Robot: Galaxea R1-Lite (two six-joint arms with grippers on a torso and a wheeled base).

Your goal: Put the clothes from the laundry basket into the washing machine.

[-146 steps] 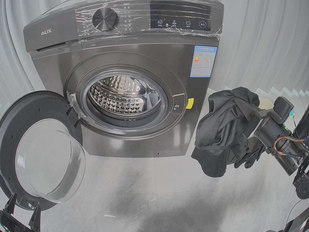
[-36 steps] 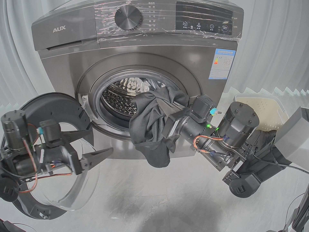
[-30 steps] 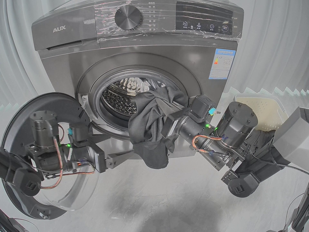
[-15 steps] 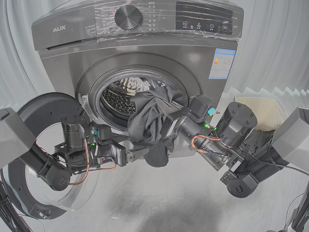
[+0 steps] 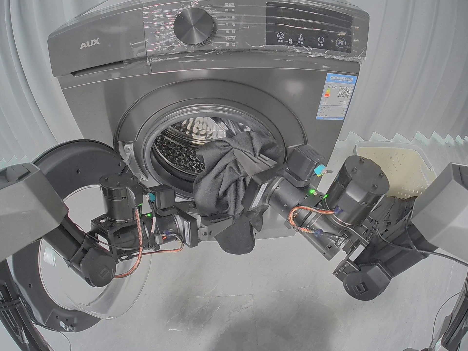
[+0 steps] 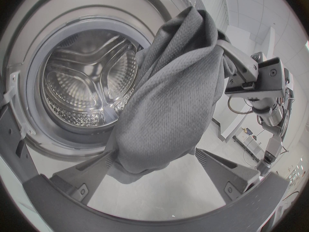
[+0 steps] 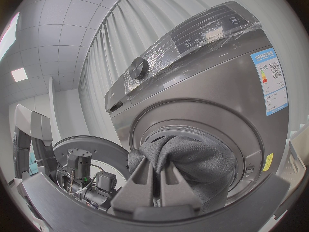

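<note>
Right tool point(image 7: 157, 171) clamped on dark grey mesh garment point(image 5: 226, 181), bundle draped over its fingers before open drum of grey metal washing machine point(image 5: 195, 88), left tool point(image 6: 154, 153) spread wide beneath, straddling garment's hanging lower end.

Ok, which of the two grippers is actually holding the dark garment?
The right gripper, pinched shut on the dark garment by the washing machine. The left gripper is open, merely straddling the cloth's hanging end.

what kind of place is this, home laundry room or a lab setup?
Most likely a lab or staged test space, not a home. The washing machine still has plastic wrap over its control panel, pale curtains hang behind it, and the ceiling is office-style tile with panel lights.
</note>
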